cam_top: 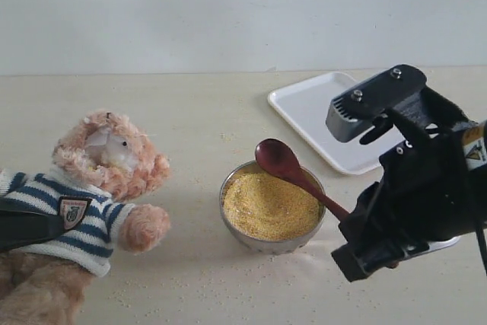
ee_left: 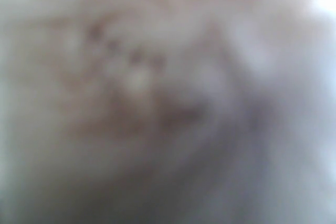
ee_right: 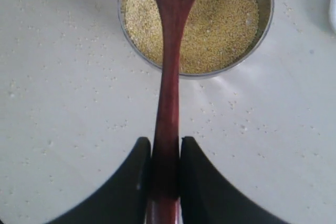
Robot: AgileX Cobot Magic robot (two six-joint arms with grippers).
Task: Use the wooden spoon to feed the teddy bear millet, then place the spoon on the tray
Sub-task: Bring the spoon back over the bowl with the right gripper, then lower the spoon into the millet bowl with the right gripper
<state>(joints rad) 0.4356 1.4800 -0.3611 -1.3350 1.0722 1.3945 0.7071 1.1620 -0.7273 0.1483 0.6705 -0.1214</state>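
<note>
The right tool (ee_right: 166,149) is clamping the wooden spoon (cam_top: 280,161) by its handle, with the spoon head over the millet (cam_top: 270,207). Whether the left tool (cam_top: 30,227) is apart or together cannot be told. Likely risk: the spoon tilting on the way to the teddy bear (cam_top: 106,159) and spilling grain onto the bench (cam_top: 198,112).

We get only a pinkish blur from the left wrist view, nothing nameable. In the exterior view the teddy bear (cam_top: 99,188) is cut off at the left and bottom edges, and the right arm (cam_top: 426,195) hides the handle end of the wooden spoon (cam_top: 293,173) and part of the tray (cam_top: 304,104). The right wrist view crops the spoon's oval end
</note>
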